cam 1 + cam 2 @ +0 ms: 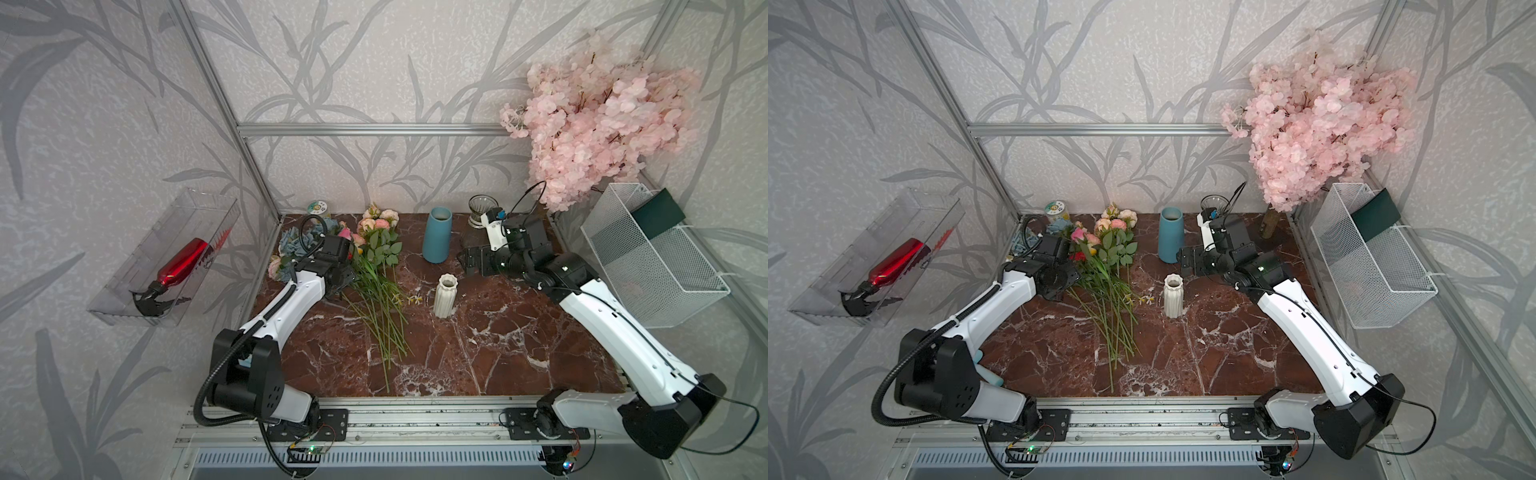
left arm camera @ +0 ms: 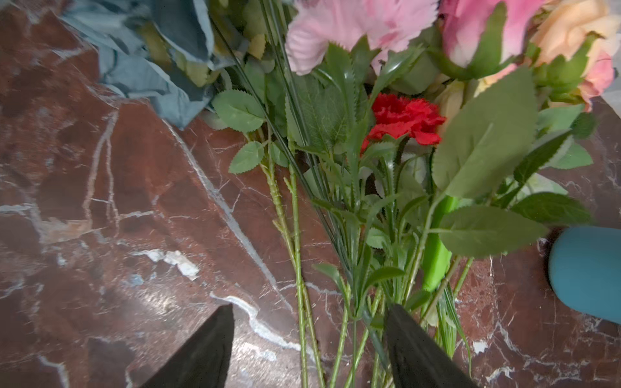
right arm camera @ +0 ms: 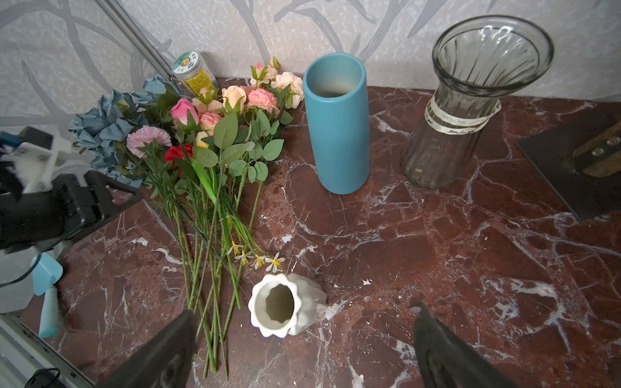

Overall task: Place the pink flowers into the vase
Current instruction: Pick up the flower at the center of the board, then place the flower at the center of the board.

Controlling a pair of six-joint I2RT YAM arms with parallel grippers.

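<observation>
as they lie flat, pink flowers (image 3: 262,99) show ruffled salmon-peach heads

Red-brown marble table (image 1: 519,353) seen from above; pink flowers (image 1: 376,224) lying flat at the back left, heads toward the wall, green stems fanning toward the front edge; left gripper (image 1: 343,279) over the stems, jaws hidden; blue vase (image 1: 437,235) upright beside the heads; right gripper (image 1: 464,261) just beside it, apart; white ribbed vase (image 1: 446,296) nearer the front; blossom tree (image 1: 594,120) at the back right corner.

White arms (image 1: 293,301), black joints (image 1: 259,368), cables (image 1: 206,388)
</observation>
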